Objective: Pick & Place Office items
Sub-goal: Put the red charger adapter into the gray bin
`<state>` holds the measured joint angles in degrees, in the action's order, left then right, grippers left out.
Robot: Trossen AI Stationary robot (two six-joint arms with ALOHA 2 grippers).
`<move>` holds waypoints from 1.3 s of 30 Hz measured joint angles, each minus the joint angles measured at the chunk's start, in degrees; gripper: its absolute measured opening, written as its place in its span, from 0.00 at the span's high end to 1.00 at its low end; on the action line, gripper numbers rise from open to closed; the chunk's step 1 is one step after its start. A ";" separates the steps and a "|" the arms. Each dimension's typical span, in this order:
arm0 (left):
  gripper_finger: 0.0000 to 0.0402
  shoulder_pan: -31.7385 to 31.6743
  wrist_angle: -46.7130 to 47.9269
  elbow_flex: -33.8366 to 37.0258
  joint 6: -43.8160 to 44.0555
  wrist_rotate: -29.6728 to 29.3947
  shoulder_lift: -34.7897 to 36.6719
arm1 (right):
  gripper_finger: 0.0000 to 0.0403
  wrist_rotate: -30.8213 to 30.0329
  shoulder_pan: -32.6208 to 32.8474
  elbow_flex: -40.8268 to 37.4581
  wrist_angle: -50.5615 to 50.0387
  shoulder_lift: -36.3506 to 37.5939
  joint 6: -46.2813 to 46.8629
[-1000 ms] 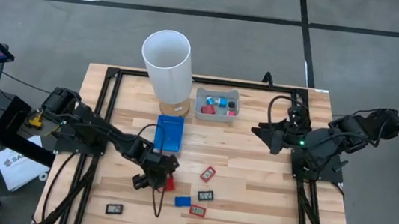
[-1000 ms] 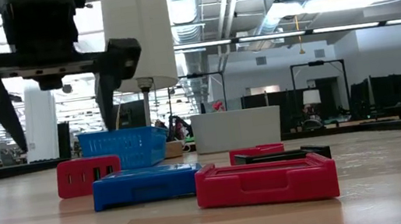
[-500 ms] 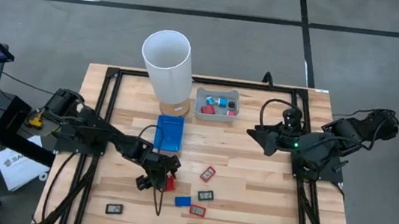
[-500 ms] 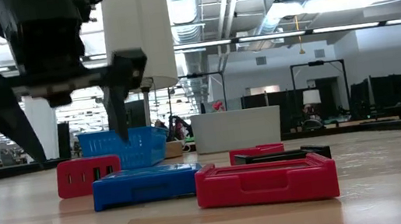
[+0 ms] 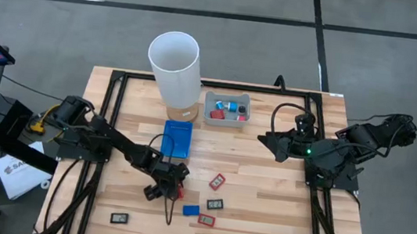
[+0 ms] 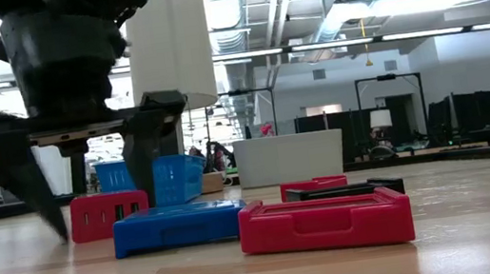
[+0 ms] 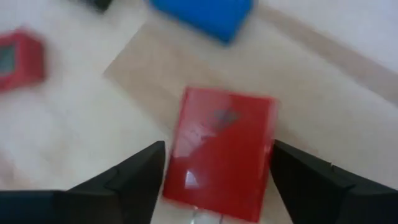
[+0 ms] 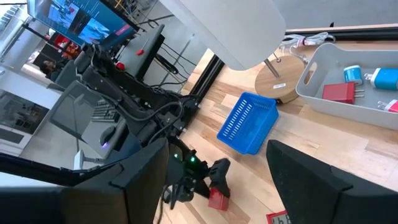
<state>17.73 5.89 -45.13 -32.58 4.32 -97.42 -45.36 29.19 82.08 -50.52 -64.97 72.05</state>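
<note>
My left gripper (image 5: pixel 167 186) is open and low over the table's near middle. Its two fingers stand on either side of a small red rectangle (image 7: pixel 221 149), which lies flat on the wood; in the low view the red rectangle (image 6: pixel 107 214) shows between the lowered fingers. I see no touch. More office items lie flat nearby: a blue piece (image 5: pixel 191 209), a red-framed piece (image 5: pixel 206 220), a black-framed one (image 5: pixel 215 204), another red one (image 5: pixel 218 181) and a black one (image 5: pixel 119 218). My right gripper (image 5: pixel 265 141) hovers open over the table's right half.
A flat blue basket tray (image 5: pixel 177 139) lies just beyond the left gripper. A white tray (image 5: pixel 226 117) near the far edge holds red and blue pieces. The tall white cylinder (image 5: pixel 175 66) stands on a wooden base beside it. Bare wood shows between the two arms.
My left gripper has come down toward the table, staying open, so its fingers now straddle the red rectangle. It has also shifted a little toward the table's right. My right gripper has moved slightly toward the table's left. The pieces have not moved.
</note>
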 joint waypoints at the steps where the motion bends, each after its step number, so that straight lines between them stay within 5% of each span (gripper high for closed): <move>1: 0.35 -0.56 0.66 0.06 1.05 -0.53 0.60 | 0.34 0.02 0.00 0.00 0.00 0.00 -0.02; 6: 0.49 -3.23 5.15 0.07 4.91 -2.27 3.84 | 0.34 -0.06 -0.11 0.00 -0.10 0.00 -0.47; 12: 0.50 -6.41 4.59 0.07 14.08 -0.68 11.93 | 0.34 -0.13 -0.11 0.00 0.22 0.00 -4.26; 23: 0.48 -10.90 -6.45 -0.06 55.38 7.38 31.30 | 0.34 5.02 0.00 0.04 15.81 -1.71 -36.07; 34: 0.47 -5.56 -32.89 -0.04 77.38 3.38 30.48 | 0.34 21.52 0.06 0.02 31.33 -9.27 -68.96; 39: 0.47 -3.75 -35.63 -0.04 80.85 -0.12 30.28 | 0.34 23.82 0.26 0.02 34.04 -10.52 -68.97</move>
<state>13.98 -29.74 -45.17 48.27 4.20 -67.13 -21.54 29.45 82.11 -16.48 -75.49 3.08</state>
